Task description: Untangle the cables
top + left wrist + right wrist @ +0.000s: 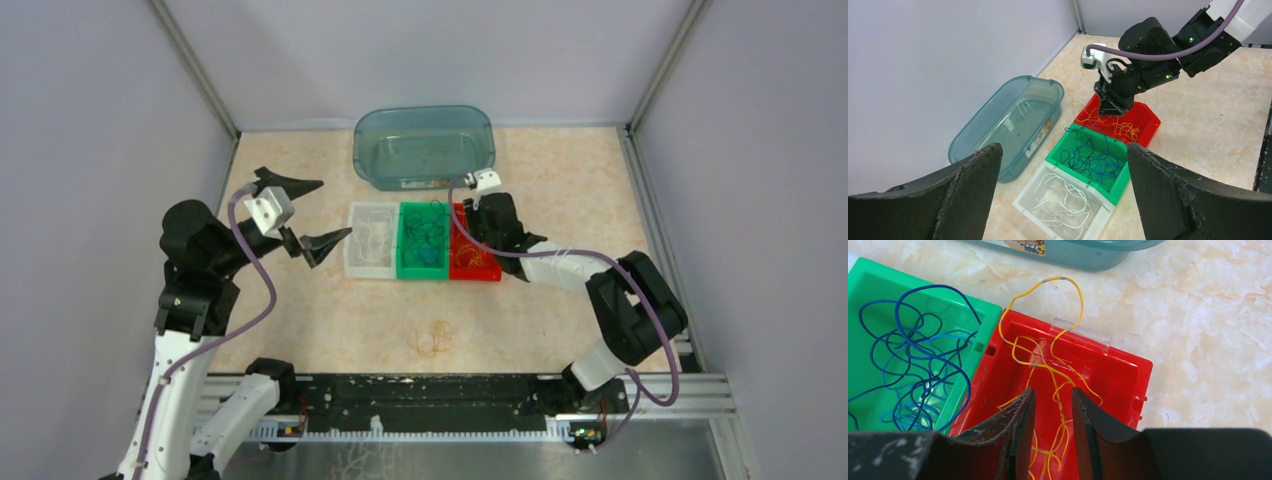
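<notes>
**Me:** Grey walls on three sides, a pale marbled table, both arms bolted at the near rail. Ready for status?

**Desk:** Go. Right arm first.

**Me:** The right pincer hangs low over the red bin, with a narrow gap between its fingers. Strands of the yellow-orange cables run through that gap. They are far thinner than the gap, so I see nothing pinched. One loop drapes over the bin's far rim onto the table, toward the teal tub.

**Desk:** And the other arm?

**Me:** The left pincer is up in the air to the left of the bins. Its jaws are spread wide and hold nothing.

**Desk:** How far along are we?

**Me:** Mostly there, I'd judge. Touching the red bin is the green bin, which holds the blue cables with some darker ones mixed in. Next to that, the clear bin holds the white cables. What's left is a small orange clump on the open table near the arm bases, well apart from the bins. I can't tell whether anything lies in the tub.

**Desk:** Room to move?

**Me:** There's bare table all around the clump, so either arm could reach it. The bins stand in a tight row with the tub just behind them. I'd lift the right arm straight up before swinging it. That draped loop could catch on a finger and drag the pile out.
</notes>
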You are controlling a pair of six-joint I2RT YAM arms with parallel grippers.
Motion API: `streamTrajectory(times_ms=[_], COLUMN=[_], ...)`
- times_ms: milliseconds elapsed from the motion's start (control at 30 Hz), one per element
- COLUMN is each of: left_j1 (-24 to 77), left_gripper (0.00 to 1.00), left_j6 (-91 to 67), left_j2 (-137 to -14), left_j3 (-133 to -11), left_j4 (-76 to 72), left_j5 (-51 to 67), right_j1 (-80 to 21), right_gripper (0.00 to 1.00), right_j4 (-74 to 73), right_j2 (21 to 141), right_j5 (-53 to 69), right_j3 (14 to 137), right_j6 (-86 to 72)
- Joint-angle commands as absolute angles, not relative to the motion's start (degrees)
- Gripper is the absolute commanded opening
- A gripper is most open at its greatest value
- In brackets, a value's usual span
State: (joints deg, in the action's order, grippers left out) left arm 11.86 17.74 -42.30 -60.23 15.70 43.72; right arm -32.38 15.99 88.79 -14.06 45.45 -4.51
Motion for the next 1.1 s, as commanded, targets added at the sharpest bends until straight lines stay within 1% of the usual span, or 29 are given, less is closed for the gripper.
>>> streamTrajectory(times_ms=[0,167,267,333,400,533,600,733,867,900,967,1000,1067], left_j1=[11.78,11.78,11.79,11.78,11.78,11.78,11.78,11.77,11.80,11.78,11.78,11.78,11.78], left_gripper=[1.00,1.00,1.00,1.00,1.00,1.00,1.00,1.00,1.00,1.00,1.00,1.00,1.00], left_j6=[18.37,17.88,16.48,16.01,15.89,15.63,15.32,15.89,17.46,17.64,17.88,18.18,19.12], left_j2=[-41.64,-42.00,-42.78,-43.61,-44.57,-46.12,-46.66,-47.20,-47.10,-46.91,-46.68,-46.48,-46.31], left_j3=[-61.78,-61.79,-61.96,-61.90,-61.88,-61.46,-61.19,-60.82,-61.16,-61.17,-61.18,-61.17,-61.18], left_j4=[15.74,15.52,15.38,15.53,15.95,15.91,15.38,15.77,17.55,17.66,18.00,18.28,18.91], left_j5=[43.51,43.65,42.80,42.11,41.18,40.34,40.14,38.82,38.73,38.82,38.97,39.13,39.76], right_j1=[-31.73,-31.73,-31.79,-32.34,-34.97,-46.50,-50.07,-56.13,-56.99,-57.11,-57.83,-58.03,-58.14], right_gripper=[0.35,0.36,0.37,0.43,0.50,0.68,0.70,0.71,0.73,0.75,0.96,0.99,0.99], right_j4=[17.62,16.69,14.22,11.50,8.53,1.39,-1.42,-5.98,-11.93,-12.59,-13.04,-12.66,-11.59], right_j2=[84.32,77.48,73.07,70.18,67.22,61.27,60.01,60.24,66.37,67.86,70.39,71.49,73.61], right_j5=[-14.72,-11.74,-5.92,0.15,4.93,9.34,11.64,14.75,16.05,16.38,17.20,17.40,17.32], right_j3=[48.76,49.90,50.13,49.55,47.75,42.91,41.66,40.04,41.82,41.99,41.89,41.68,41.57], right_j6=[-4.64,-5.31,-6.27,-6.72,-4.46,3.76,3.68,5.42,6.22,6.50,6.89,6.67,5.83])
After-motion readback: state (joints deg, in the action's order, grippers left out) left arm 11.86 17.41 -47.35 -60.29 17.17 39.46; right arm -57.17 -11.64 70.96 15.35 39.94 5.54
